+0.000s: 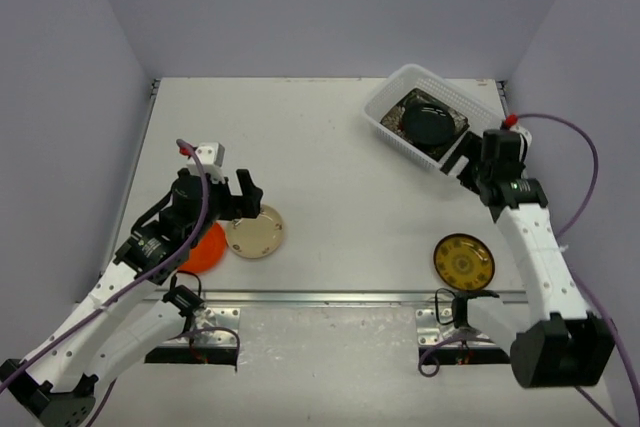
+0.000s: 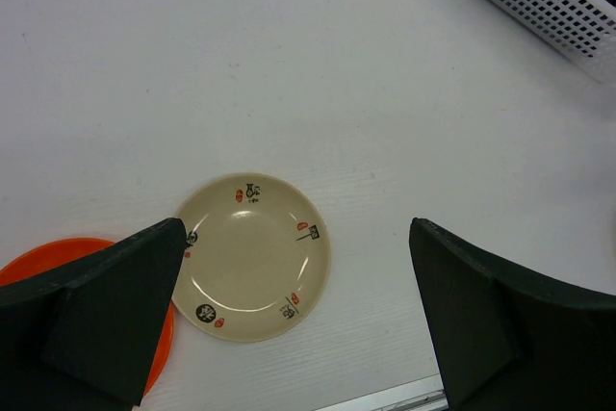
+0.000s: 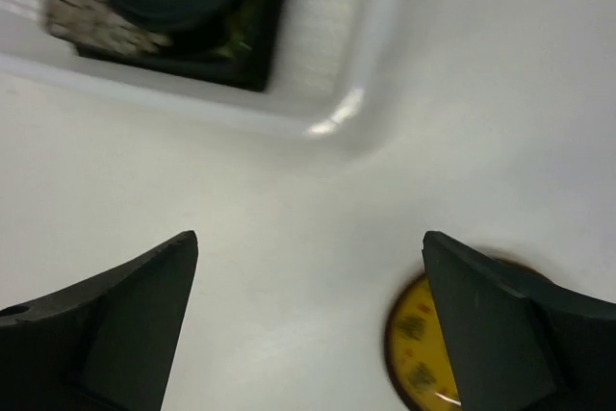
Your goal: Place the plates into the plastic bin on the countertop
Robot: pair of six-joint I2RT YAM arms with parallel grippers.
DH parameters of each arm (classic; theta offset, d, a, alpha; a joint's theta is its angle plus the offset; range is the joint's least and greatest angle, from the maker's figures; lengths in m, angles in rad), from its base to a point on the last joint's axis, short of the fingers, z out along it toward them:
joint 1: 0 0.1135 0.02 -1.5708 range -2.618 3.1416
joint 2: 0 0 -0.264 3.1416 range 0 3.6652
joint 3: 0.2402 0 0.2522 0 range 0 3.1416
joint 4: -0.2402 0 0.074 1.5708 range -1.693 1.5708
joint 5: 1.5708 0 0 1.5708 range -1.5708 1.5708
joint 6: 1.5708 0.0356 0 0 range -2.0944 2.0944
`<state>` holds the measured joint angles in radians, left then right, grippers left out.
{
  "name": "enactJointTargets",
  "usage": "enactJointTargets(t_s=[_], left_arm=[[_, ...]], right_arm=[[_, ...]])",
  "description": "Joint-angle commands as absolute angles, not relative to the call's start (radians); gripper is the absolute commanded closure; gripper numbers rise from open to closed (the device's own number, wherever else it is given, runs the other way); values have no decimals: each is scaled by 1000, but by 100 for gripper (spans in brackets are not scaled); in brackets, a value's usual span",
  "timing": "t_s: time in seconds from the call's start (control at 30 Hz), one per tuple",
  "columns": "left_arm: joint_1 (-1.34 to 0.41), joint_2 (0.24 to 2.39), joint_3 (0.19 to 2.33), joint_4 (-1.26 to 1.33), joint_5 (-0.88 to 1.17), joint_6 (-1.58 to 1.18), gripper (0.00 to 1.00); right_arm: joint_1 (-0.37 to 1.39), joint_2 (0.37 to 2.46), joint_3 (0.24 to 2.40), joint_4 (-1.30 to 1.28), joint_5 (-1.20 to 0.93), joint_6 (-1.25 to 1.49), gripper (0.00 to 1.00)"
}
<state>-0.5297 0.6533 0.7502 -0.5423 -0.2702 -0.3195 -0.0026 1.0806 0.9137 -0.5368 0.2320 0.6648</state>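
The white slotted plastic bin (image 1: 388, 119) stands at the back right and holds a stack of square dark plates with a round black plate (image 1: 429, 123) on top. On the countertop lie a cream plate (image 1: 256, 232), an orange plate (image 1: 206, 248) partly under my left arm, and a dark-patterned yellow plate (image 1: 464, 262). My left gripper (image 1: 243, 199) is open and empty above the cream plate (image 2: 252, 257); the orange plate's edge (image 2: 58, 257) shows beside the left finger. My right gripper (image 1: 465, 169) is open and empty beside the bin's near corner (image 3: 332, 74); the yellow plate (image 3: 419, 353) is by its right finger.
A metal rail (image 1: 340, 297) runs along the countertop's front edge. Grey walls close in the left, back and right sides. A purple cable (image 1: 575, 152) loops off the right arm.
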Motion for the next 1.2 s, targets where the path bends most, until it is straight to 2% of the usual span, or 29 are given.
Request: enactJointTargets(t_s=[0.0, 0.17, 0.37, 0.5, 0.67, 0.73, 0.8, 0.9, 1.03, 1.17], left_arm=[[-531, 651, 755, -503, -278, -320, 0], [-531, 628, 751, -501, -262, -319, 0], [-533, 607, 749, -496, -258, -319, 0], [-534, 611, 749, -495, -257, -319, 0], [-533, 614, 749, -494, -255, -319, 0], [-533, 614, 749, -495, -257, -319, 0], [-533, 610, 750, -497, -256, -319, 0], [-532, 599, 747, -495, -262, -322, 0], [-540, 590, 746, -497, -262, -321, 0], [-548, 586, 747, -496, -262, -321, 0]], right_arm=[[-31, 933, 656, -584, 342, 566, 1], [2, 911, 494, -545, 47, 597, 1], [237, 1047, 498, -609, 264, 679, 1], [328, 1159, 538, -691, 410, 725, 3], [419, 1263, 589, -765, 497, 779, 17], [446, 1300, 599, -751, 491, 773, 31], [472, 1336, 604, -746, 494, 778, 40], [490, 1372, 589, -730, 496, 792, 49], [495, 1389, 578, -713, 491, 799, 56], [495, 1398, 581, -707, 491, 793, 73]])
